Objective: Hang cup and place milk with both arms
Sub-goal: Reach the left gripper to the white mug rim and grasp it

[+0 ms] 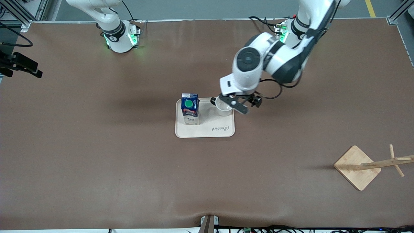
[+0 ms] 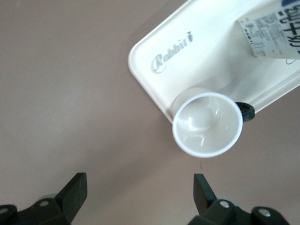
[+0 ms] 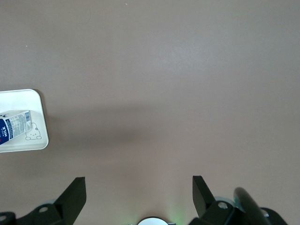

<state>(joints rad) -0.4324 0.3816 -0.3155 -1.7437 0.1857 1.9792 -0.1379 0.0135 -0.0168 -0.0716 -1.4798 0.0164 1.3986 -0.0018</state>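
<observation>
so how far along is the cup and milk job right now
Nothing looks finished. The cup and the milk both stand on the white tray, and the wooden rack at the left arm's end of the table has nothing on it. In hand: the left hand is open over the cup. The right hand is open over bare table, waiting. Both grasps, the hanging and the milk placement remain.

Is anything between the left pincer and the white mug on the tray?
Nothing visible. The open left pincer hangs beside the small white mug, at the cream tray's corner; the blue milk carton stands apart.
</observation>
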